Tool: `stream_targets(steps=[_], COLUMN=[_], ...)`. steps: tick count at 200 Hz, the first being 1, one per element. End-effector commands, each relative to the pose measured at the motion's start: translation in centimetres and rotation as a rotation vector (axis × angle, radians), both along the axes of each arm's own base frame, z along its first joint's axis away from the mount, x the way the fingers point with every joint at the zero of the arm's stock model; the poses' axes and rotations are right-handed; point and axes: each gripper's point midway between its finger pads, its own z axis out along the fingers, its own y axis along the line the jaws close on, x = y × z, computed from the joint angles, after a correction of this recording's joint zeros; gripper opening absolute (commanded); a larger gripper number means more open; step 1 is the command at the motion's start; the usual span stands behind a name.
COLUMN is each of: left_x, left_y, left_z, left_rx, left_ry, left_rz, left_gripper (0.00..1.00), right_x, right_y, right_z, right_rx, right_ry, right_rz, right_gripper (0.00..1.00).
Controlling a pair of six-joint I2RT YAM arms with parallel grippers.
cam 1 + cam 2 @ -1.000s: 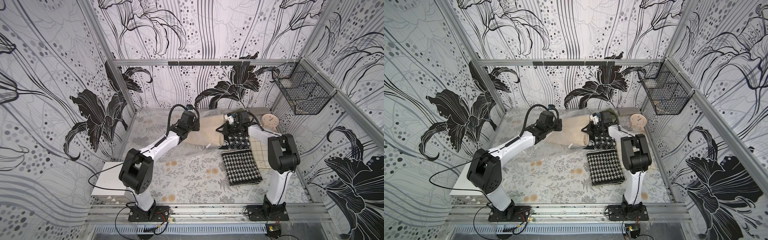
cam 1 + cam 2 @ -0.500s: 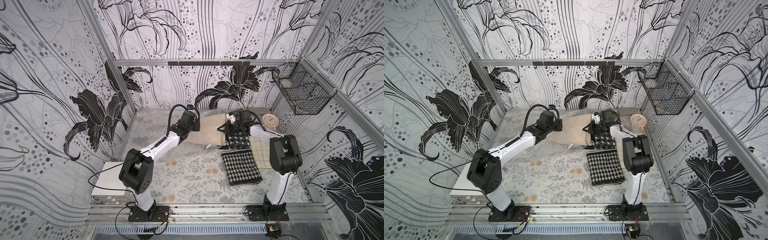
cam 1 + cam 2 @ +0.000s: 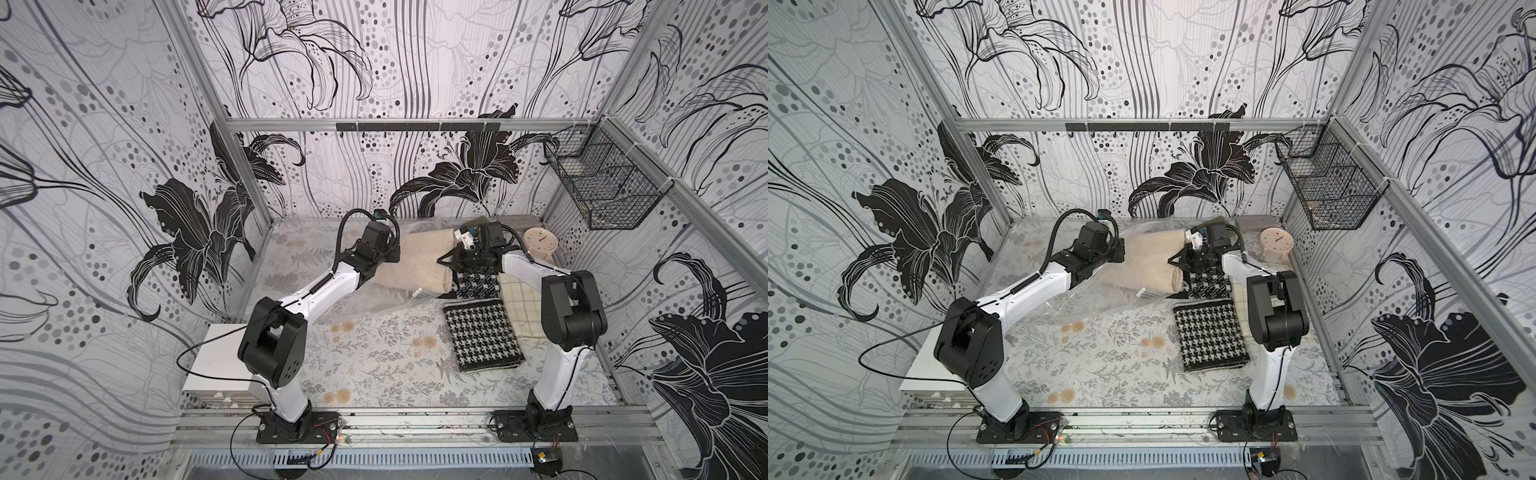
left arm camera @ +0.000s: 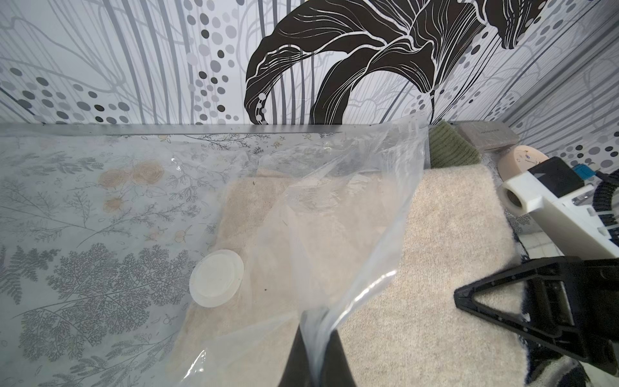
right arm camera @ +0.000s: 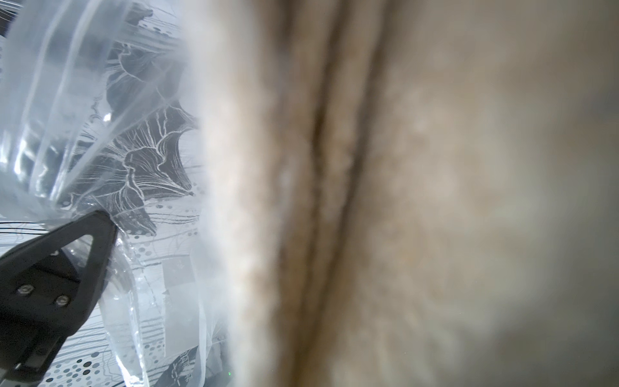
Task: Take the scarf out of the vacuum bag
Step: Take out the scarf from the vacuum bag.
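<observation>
Left wrist view gives us the clearest look. The left gripper (image 4: pixel 315 338) has its two black fingers pressed together on a gathered fold of the vacuum bag (image 4: pixel 301 207), and the clear plastic stands up from that pinch like a tent. Under it lies the beige scarf (image 4: pixel 452 251), folded flat. Part of it is covered by the plastic and the rest lies bare outside the bag's mouth. We see the round white valve (image 4: pixel 217 283) on the plastic at the covered scarf's edge. The right gripper (image 4: pixel 465 297) has its tip on the bare end of the scarf, its fingers wide apart with the thick fold between them and, as far as we can judge, nipping the cloth. Right wrist view is filled with blurred beige cloth, with crinkled plastic beside it.

In both top views the bag and scarf lie at 12 o'clock on the table (image 3: pixel 374 365). The left gripper is over the scarf's 9 o'clock part and the right gripper is at its 3 o'clock end. A houndstooth cloth (image 3: pixel 482 332) lies at 5 o'clock from the scarf, and a small round clock (image 3: pixel 538 241) at 2 o'clock.
</observation>
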Motion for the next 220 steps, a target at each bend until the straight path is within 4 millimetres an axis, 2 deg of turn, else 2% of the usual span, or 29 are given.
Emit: stream_targets(steps=[1, 110, 220], left_x=[0.7, 0.8, 0.9], left_y=[-0.3, -0.5, -0.9], left_z=[1.8, 1.1, 0.6], left_rx=[-0.017, -0.014, -0.028], left_ry=[-0.05, -0.037, -0.028], left_rz=[0.005, 0.002, -0.008], left_gripper=[0.0, 0.0, 0.0], right_x=[0.1, -0.4, -1.0], right_y=[-0.9, -2.4, -3.2], right_z=[2.0, 2.5, 2.1], right_rx=[-0.012, -0.027, -0.029], right_ry=[-0.065, -0.083, -0.067], right_rz=[-0.006, -0.026, -0.041], right_gripper=[0.0, 0.0, 0.0])
